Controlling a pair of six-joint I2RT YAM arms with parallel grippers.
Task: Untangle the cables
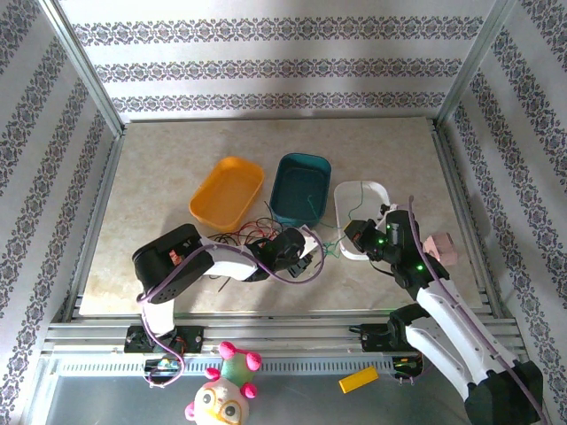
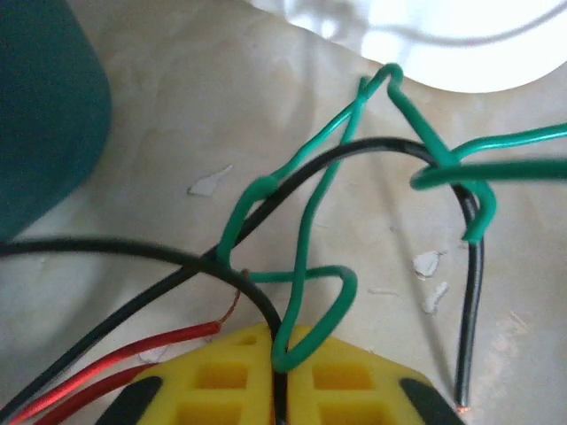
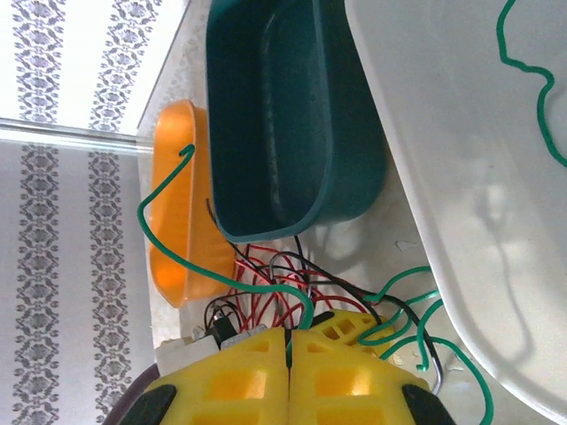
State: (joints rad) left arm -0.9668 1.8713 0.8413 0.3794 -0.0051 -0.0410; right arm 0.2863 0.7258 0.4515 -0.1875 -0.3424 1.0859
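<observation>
The cables (image 1: 252, 235) lie as a tangle of red, black and green wires on the table, in front of the orange tray (image 1: 227, 190) and the teal tray (image 1: 301, 189). My left gripper (image 1: 310, 255) sits at the tangle's right end. In the left wrist view it (image 2: 282, 343) is shut, pinching a green loop (image 2: 332, 310) and a black wire (image 2: 257, 305) between its yellow fingers. My right gripper (image 1: 352, 237) hovers by the white tray (image 1: 372, 190). It (image 3: 290, 335) is shut on a green cable (image 3: 168, 248) that arcs up past the orange tray (image 3: 173, 177).
Another green wire (image 3: 532, 80) lies inside the white tray (image 3: 443, 133). Red and black loops (image 3: 266, 274) crowd below the teal tray (image 3: 283, 106). A plush toy (image 1: 226, 394) and a yellow block (image 1: 357, 379) sit on the near rail. A pink object (image 1: 440, 246) is beside the right arm.
</observation>
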